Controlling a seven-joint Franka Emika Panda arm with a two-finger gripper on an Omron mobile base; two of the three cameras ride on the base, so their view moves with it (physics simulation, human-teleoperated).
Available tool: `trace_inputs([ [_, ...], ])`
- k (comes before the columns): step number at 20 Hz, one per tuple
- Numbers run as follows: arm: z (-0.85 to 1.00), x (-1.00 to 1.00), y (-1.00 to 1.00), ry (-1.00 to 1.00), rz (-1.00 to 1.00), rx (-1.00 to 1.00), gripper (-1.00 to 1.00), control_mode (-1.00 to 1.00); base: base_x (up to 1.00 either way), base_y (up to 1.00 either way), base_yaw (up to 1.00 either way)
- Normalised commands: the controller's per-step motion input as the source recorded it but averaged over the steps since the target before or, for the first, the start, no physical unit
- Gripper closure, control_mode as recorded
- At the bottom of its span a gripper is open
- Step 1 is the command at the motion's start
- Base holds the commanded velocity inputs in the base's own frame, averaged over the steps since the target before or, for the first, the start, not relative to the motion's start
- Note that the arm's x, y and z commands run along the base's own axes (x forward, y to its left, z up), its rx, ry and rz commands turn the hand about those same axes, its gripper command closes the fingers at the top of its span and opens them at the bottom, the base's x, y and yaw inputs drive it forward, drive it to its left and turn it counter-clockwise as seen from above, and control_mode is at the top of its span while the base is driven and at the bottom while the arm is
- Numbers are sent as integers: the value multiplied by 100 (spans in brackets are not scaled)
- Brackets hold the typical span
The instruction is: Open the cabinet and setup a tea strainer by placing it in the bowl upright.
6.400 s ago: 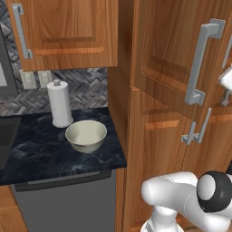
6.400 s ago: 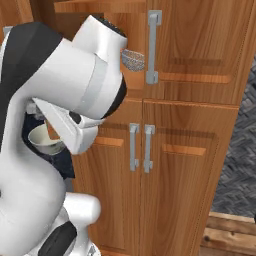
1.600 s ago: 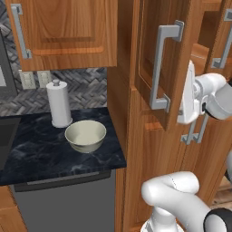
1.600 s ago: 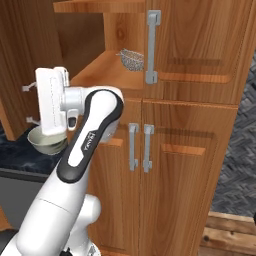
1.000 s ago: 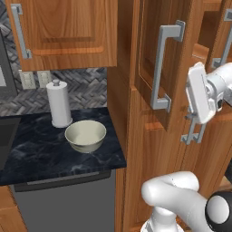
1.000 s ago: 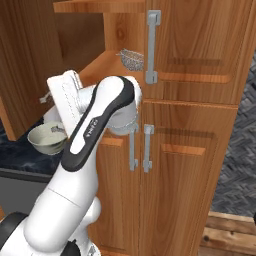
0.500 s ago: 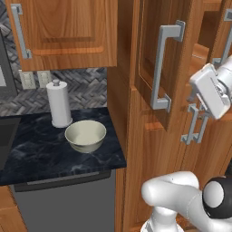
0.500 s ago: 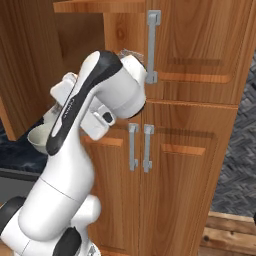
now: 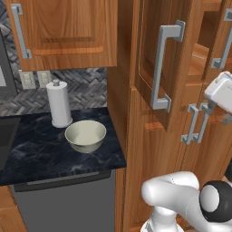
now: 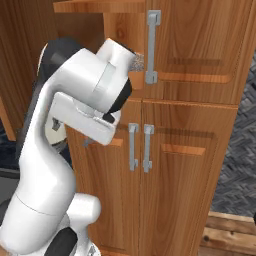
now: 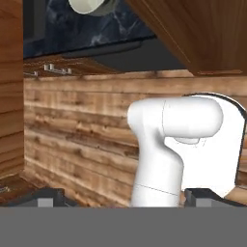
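The cabinet door (image 9: 168,54) stands swung open toward me, its long grey bar handle (image 9: 161,68) facing out. On the shelf inside, part of the silver mesh tea strainer (image 10: 137,62) peeks out beside my arm. The cream bowl (image 9: 85,135) sits on the dark counter left of the cabinet, and its rim also shows in the hand view as the bowl (image 11: 89,6) at the top. My gripper (image 9: 223,113) hangs at the far right, below the open shelf and right of the door, pointing down toward the floor. In the hand view the gripper (image 11: 126,197) is open with nothing between its fingertips (image 11: 48,195).
A paper-towel roll (image 9: 59,103) stands behind the bowl. The dark marble counter (image 9: 41,154) ends at the cabinet's side. Two shorter lower doors with short grey handles (image 10: 139,147) sit under the shelf. A closed tall door (image 10: 200,45) flanks the opening on the right.
My hand has swung right and a little lower, away from the open door's face, and has turned downward. In the right base view my arm now covers most of the strainer. The door has stayed open.
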Motion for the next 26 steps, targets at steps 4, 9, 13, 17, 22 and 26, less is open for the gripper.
trace_inputs([
  [4,-14,-48,0,-14,-7,-39,-100,-100,0,0,0],
  [9,-8,1,-21,-9,-10,-31,-100,-100,0,0,0],
  [13,0,31,-44,-14,-7,-19,-100,-100,0,0,0],
  [17,0,-14,-2,-8,-7,-12,-100,-100,0,0,0],
  [22,0,-9,0,0,-2,-1,-100,-100,0,0,0],
  [26,0,0,0,0,0,0,-100,-100,0,0,0],
])
